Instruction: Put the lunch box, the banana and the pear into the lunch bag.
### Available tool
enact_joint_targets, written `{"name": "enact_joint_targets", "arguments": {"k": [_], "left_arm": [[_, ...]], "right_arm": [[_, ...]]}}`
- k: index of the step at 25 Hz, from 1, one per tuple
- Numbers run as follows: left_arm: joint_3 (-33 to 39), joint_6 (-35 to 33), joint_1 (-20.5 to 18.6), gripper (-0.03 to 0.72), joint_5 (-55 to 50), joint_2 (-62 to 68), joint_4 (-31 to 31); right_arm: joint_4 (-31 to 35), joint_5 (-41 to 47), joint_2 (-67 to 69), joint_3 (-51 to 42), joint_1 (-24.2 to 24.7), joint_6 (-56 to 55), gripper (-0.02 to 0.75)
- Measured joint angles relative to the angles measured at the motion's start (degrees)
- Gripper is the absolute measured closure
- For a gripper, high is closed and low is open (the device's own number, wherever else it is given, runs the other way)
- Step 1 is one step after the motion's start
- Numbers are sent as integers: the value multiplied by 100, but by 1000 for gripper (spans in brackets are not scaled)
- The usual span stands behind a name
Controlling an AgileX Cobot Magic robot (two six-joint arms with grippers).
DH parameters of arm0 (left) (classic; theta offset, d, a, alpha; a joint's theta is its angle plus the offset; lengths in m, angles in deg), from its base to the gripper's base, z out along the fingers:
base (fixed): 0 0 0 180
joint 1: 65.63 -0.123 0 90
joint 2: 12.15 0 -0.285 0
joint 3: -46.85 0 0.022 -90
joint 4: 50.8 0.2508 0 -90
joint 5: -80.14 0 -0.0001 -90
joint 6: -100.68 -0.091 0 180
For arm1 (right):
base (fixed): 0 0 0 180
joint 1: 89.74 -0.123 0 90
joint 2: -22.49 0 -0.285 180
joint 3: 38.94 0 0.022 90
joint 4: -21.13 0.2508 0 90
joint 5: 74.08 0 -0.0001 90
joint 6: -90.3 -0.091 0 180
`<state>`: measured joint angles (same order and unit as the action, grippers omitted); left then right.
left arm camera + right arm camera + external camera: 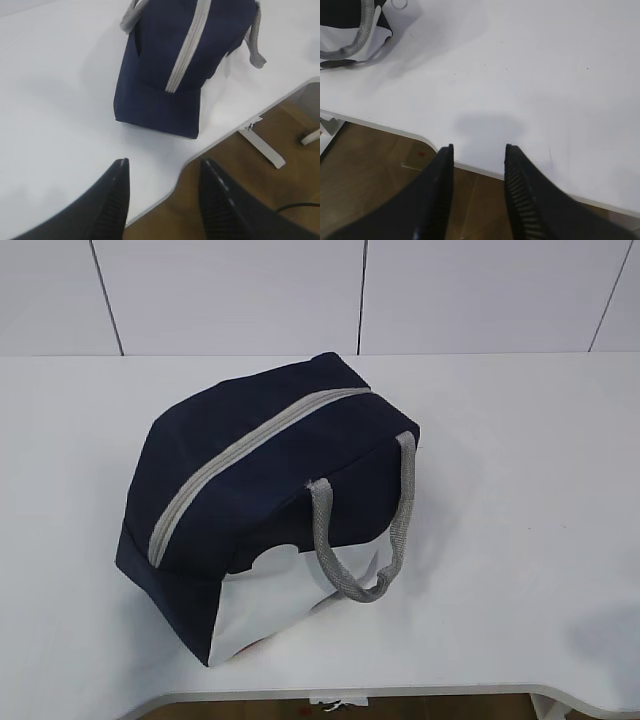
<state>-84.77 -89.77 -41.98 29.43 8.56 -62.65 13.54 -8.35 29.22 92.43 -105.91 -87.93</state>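
Note:
The navy lunch bag (260, 480) stands on the white table (510, 490), turned at a slant. Its grey zipper (250, 445) runs shut along the top and a grey handle (385, 540) hangs over the white end panel. In the left wrist view the lunch bag (165, 75) lies ahead of my left gripper (164, 162), which is open and empty over the table's front edge. My right gripper (479, 147) is also open and empty at the front edge, with the lunch bag's corner (340, 37) far to its upper left. The lunch box, banana and pear are out of view.
The table's front edge (220, 134) curves inward below the left gripper, with brown floor beneath. A white table leg (260, 147) stands under the edge. A white panelled wall (230, 290) rises behind the table.

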Motion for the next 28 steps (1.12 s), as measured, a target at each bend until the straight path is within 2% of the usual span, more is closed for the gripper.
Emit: {"name": "enact_joint_targets", "arguments": {"k": [4, 7, 11, 16, 23, 26, 28], "left_arm": [[-172, 0, 0, 348, -585, -48, -73], [-200, 4, 0, 348, -1215, -117, 119], [-130, 87, 0, 349, -1252, -377, 221], [-130, 638, 0, 349, -1252, -986, 625], [-130, 771, -11, 349, -1252, -1223, 650], [-130, 771, -212, 350, -1252, -1223, 637], [-130, 771, -509, 350, -1252, -1223, 635]], "right_arm": [[0, 0, 0, 0, 0, 0, 473], [0, 0, 0, 0, 0, 0, 474], [0, 0, 0, 0, 0, 0, 474], [0, 0, 0, 0, 0, 0, 474], [-65, -14, 0, -9, 0, 0, 474], [-65, -14, 0, -9, 0, 0, 474], [-65, -14, 0, -9, 15, 0, 474]]}}
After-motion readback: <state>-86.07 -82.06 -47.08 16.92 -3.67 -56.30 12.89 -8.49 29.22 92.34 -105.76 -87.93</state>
